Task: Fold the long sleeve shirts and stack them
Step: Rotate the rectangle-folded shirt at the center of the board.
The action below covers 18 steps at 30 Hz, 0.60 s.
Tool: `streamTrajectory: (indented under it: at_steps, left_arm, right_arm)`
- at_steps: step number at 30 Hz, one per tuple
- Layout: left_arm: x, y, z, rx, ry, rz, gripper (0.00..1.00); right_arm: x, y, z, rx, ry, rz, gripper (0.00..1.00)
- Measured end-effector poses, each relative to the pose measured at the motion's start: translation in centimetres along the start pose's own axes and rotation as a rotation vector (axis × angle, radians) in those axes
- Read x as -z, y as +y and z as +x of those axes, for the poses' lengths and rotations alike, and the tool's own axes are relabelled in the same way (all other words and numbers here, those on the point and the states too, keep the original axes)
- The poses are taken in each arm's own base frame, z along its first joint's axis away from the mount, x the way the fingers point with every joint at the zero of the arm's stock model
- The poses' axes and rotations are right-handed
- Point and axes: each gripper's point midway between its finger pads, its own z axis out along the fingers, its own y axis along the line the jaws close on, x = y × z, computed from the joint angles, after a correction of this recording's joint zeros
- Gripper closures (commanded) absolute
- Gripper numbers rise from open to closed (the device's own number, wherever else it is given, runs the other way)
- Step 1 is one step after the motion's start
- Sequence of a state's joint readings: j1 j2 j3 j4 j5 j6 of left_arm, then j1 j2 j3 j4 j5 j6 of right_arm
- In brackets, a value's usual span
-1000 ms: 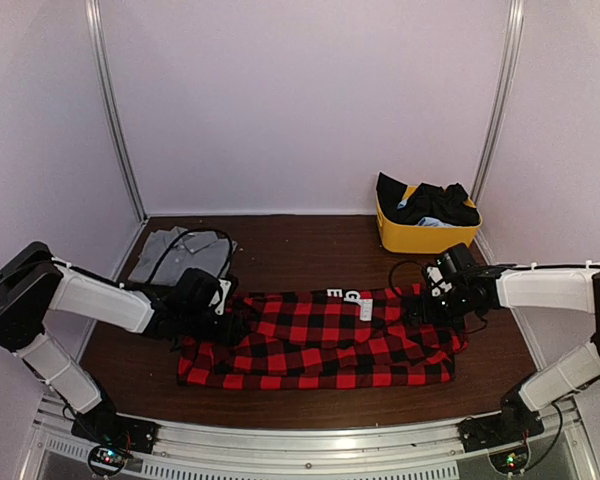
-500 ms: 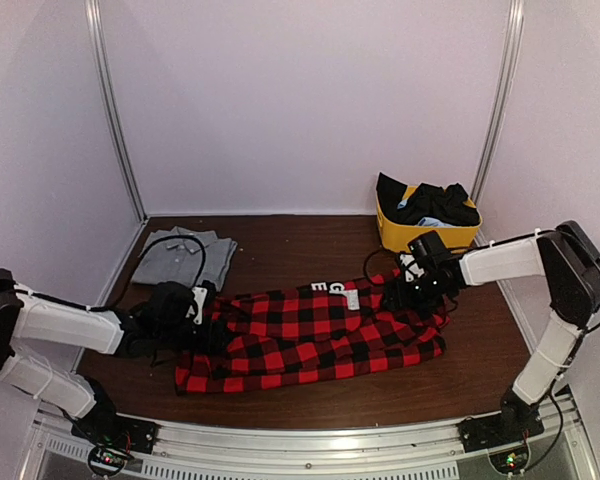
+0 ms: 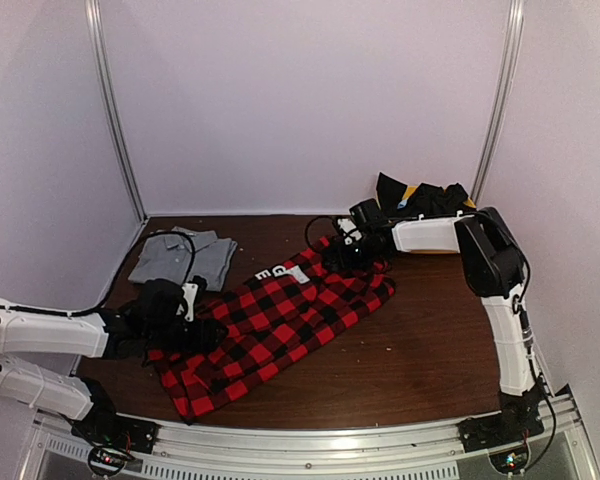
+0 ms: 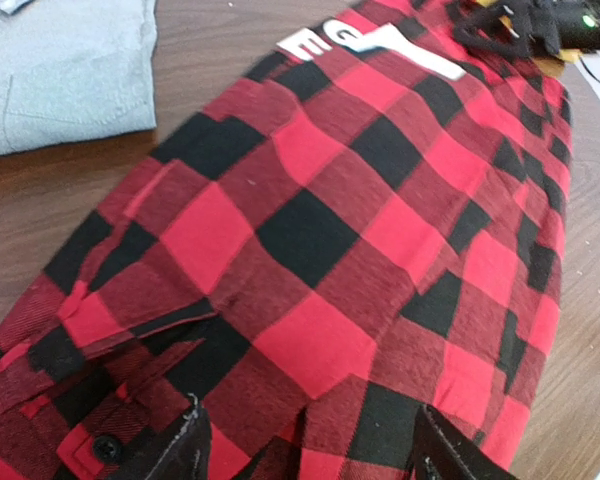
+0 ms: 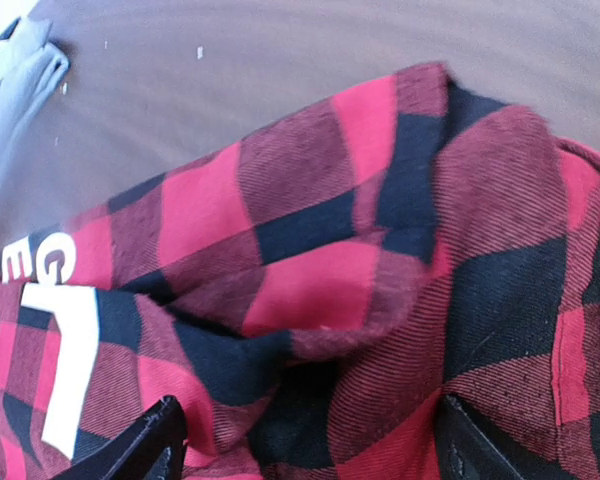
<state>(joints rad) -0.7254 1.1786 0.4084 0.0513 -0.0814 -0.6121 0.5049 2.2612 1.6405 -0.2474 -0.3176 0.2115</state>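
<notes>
Flannel shirt [image 3: 270, 325] lies diagonally on table [image 3: 430, 340], grey shirt [image 3: 185, 258] folded just beside, far left. Left gripper [image 4: 310, 425]: jaws wide, straddling near-left end. Right gripper [image 5: 308, 415]: jaws wide, over bunched far-right end.

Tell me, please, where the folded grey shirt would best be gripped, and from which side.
Probably its near edge, at the corner closest to the flannel shirt, coming in low from the near side. The grey shirt lies flat and folded on the table, so only its edges offer something to pinch, and a strip of bare wood keeps that edge clear of the flannel.
</notes>
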Motion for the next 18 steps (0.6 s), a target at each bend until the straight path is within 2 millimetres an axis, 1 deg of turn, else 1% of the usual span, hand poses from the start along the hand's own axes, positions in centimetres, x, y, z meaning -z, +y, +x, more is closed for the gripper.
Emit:
streamTrajectory:
  at_steps: [2,4,6,11,13,15,18]
  left_arm:
    - [0.0,-0.2,0.4,0.002,0.014,0.017,0.29]
    - [0.1,-0.4,1.0,0.002,0.035,0.039,0.29]
    - [0.1,-0.8,1.7,-0.001,0.059,0.064,0.29]
    - [0.3,-2.0,3.0,-0.028,0.104,0.117,0.28]
    - [0.4,-2.4,3.4,-0.039,0.116,0.135,0.29]
    - [0.3,-2.7,3.8,-0.047,0.129,0.145,0.29]
    - [0.1,-3.0,4.7,-0.062,0.158,0.149,0.31]
  right_arm:
    - [-1.3,0.1,-1.7,0.015,-0.027,-0.008,0.12]
    - [-2.0,0.2,-2.9,0.031,-0.046,-0.01,0.1]
    - [-2.2,0.1,-3.3,0.036,-0.051,-0.007,0.09]
    - [-1.8,-0.3,-3.6,0.045,-0.052,0.017,0.06]
    - [-1.1,-0.4,-3.9,0.052,-0.058,0.026,0.06]
    - [0.1,-0.2,-4.4,0.057,-0.069,0.03,0.05]
    - [2.9,0.6,-6.0,0.07,-0.114,0.028,0.05]
